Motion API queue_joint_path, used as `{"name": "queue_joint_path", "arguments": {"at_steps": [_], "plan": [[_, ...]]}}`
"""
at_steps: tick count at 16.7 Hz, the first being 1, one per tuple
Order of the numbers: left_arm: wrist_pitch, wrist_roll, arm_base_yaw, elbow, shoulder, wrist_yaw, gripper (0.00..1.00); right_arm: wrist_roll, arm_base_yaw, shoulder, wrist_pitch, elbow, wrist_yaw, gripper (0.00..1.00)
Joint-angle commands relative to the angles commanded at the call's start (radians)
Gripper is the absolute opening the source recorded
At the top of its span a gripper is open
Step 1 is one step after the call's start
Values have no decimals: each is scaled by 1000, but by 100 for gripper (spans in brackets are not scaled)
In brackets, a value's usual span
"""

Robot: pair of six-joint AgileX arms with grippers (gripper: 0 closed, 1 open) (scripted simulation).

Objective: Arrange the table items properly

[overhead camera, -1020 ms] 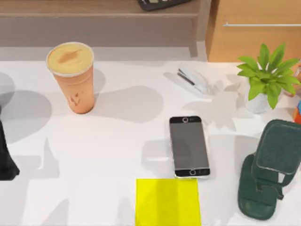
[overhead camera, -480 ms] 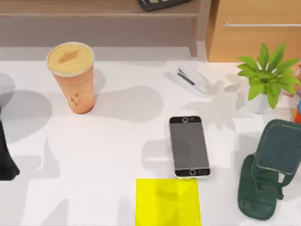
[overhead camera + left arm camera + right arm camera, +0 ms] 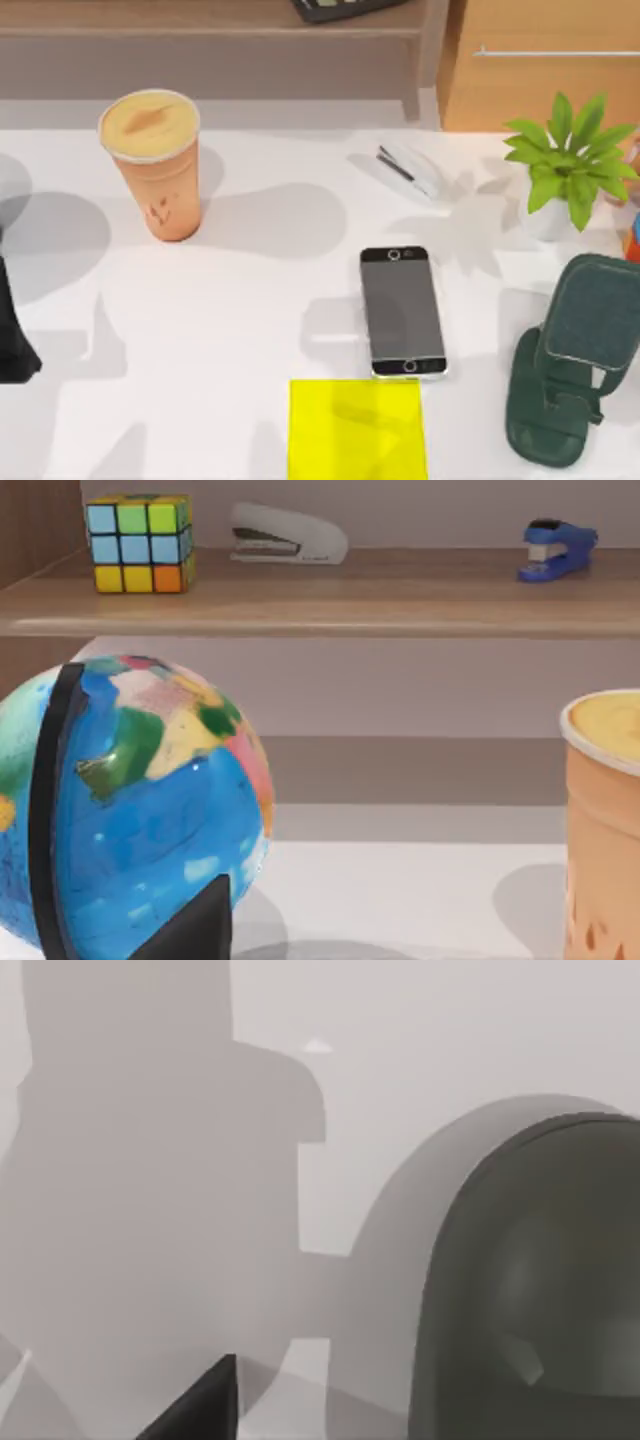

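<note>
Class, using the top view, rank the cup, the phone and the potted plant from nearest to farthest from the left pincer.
Measured from the left pincer at the table's left edge:
1. Cup, back left of the table.
2. Phone, lying flat near the middle, toward the front.
3. Plant, at the back right.

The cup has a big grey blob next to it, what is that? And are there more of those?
Top view: it is the shadow of the cup, falling to the right across the table; the plant casts a leafy one to its left. Left wrist view: a soft shadow lies on the table beside the cup. Right wrist view: blocky grey shadows cross the table beside a dark rounded thing.
</note>
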Motion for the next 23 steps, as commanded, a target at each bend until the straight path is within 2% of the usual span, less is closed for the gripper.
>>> {"name": "queue_joint_path", "arguments": {"at_steps": [13,23], "plan": [[0,0,0,0,0,0,100,0,0,0,0,0,0,2],[0,0,0,0,0,0,100,9,2,-23,-22,7,-11,0]]}}
